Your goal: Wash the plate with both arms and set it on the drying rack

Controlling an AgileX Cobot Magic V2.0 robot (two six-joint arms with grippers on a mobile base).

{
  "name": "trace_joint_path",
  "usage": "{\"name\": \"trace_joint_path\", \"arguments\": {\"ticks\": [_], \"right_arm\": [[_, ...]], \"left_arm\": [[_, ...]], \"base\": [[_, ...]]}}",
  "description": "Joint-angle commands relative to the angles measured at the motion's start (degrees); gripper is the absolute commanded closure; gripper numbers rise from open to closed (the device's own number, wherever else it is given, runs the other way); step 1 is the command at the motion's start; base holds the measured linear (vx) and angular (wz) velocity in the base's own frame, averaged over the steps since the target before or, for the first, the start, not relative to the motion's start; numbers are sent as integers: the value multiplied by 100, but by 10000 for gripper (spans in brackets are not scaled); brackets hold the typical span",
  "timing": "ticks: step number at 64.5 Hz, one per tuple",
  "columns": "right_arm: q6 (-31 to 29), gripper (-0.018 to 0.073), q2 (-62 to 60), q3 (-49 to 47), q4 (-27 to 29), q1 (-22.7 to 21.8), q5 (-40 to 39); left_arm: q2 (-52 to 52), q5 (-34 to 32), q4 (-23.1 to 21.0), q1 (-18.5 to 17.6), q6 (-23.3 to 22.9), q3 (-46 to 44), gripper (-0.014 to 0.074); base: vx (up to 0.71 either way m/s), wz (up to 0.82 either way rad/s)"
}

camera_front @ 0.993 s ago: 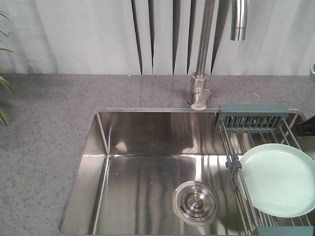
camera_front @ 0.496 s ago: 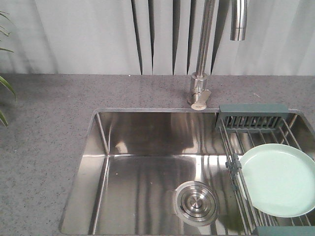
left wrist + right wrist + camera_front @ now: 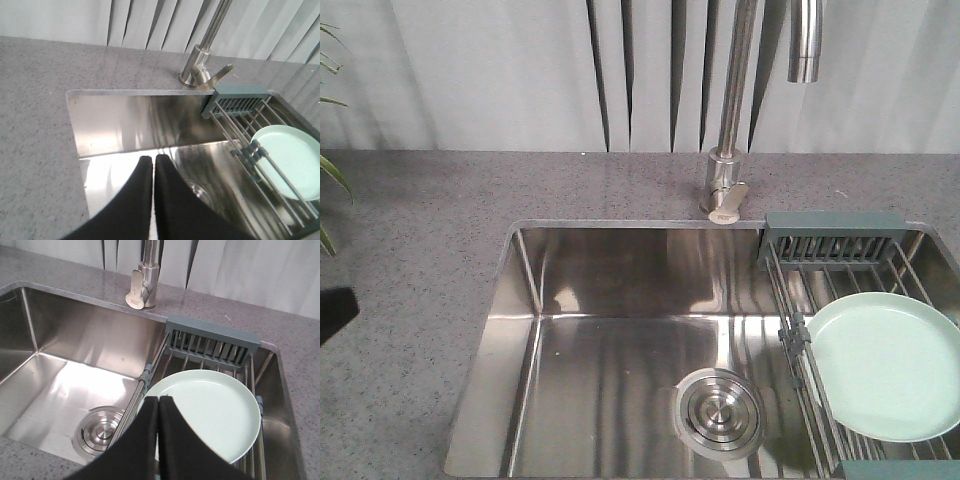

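A speckled grey tabletop (image 3: 410,250) runs beneath pale vertical blinds (image 3: 470,70). A steel sink (image 3: 620,265) is sunk into it, and a tall faucet (image 3: 725,190) stands at the back edge. The left pincer (image 3: 153,159) hangs over the tabletop left of the basin with its two black fingers pressed together, gripping nothing. The plate (image 3: 292,160) lies well off to its right. The right pincer (image 3: 159,400) is also pinched closed and empty, poised in front of the sink, short of the plate. Ahead of this pincer, the plate lies flat on the wire bars of the drying rack (image 3: 212,342), which spans the sink's right end. The round drain (image 3: 102,432) sits below, to the pincer's left.

The plate already rests where the task ends, but I see no sign that it has been washed. The main risk is a careless move by the right pincer. A low forward sweep could catch the low rim, and smooth plastic on steel bars probably slides easily. The plate might then skid over the rack's rail into the basin.
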Motion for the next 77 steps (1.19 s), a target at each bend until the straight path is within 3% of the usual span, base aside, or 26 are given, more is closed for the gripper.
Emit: {"name": "trace_joint_path", "arguments": {"ticks": [1, 10, 18, 25, 34, 42, 56, 62, 77], "right_arm": [[-8, 569, 72, -72, 4, 13, -471], [-13, 569, 77, -72, -1, 13, -458], [-13, 569, 77, -72, -1, 13, -426], [-13, 569, 77, -72, -1, 13, -426], [-7, 569, 77, -72, -1, 13, -337], [22, 569, 77, -72, 10, 13, -296], [30, 569, 77, -72, 10, 13, -296], [30, 569, 77, -72, 10, 13, -296], [29, 569, 77, -72, 23, 13, -296]], "left_arm": [[837, -267, -703, -12, 234, -718, 602], [2090, 54, -1864, -12, 801, -1537, 602], [3200, 925, -3225, -62, 1710, -2079, 602], [4035, 1336, -4237, -448, 2302, -2343, 602], [4906, 1307, -4996, -1059, 2610, -2574, 602], [5617, 1265, -5393, -1549, 2610, -2946, 602], [6809, 1153, -5393, -2194, 2543, -4194, 602], [7257, 930, -5393, -2345, 2522, -4703, 602], [8336, 681, -5393, -2477, 1821, -5990, 602]], "base": [[0, 0], [0, 0], [0, 0], [0, 0], [0, 0], [0, 0], [0, 0], [0, 0], [0, 0]]}}
